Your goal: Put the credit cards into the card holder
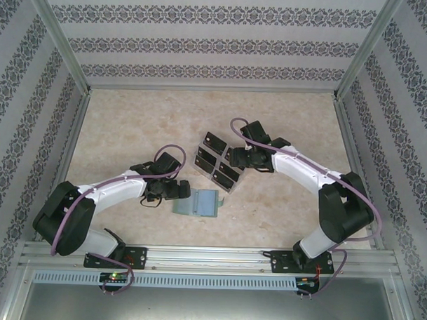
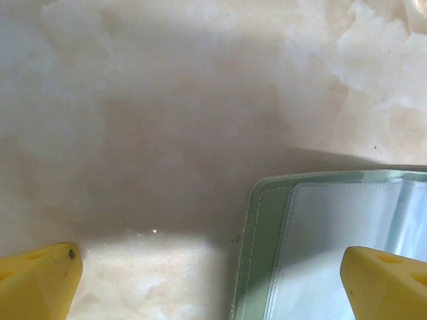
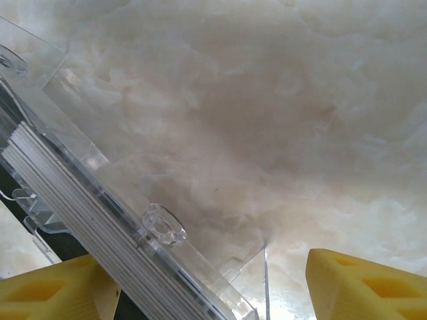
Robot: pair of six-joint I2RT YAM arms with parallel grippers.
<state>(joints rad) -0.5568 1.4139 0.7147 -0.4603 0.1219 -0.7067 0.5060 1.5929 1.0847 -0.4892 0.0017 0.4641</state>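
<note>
Card holder (image 2: 267, 220) edge inside spread left gripper (image 2: 210, 257); right gripper (image 3: 203, 260) agape at clear tray (image 3: 133, 227) edge.

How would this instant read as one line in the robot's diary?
left fingers: open, above edge of open card holder | right fingers: open, around corner of clear tray | credit cards: in tray

Free at the back, crowded in the middle
The table (image 1: 137, 122) lay bare toward the rear and sides; at its centre the clear tray (image 1: 217, 160) and card holder (image 1: 201, 202) lay near each other, the right gripper (image 1: 231, 157) straddling the tray's edge, the left gripper (image 1: 179, 192) just beside the holder.
</note>
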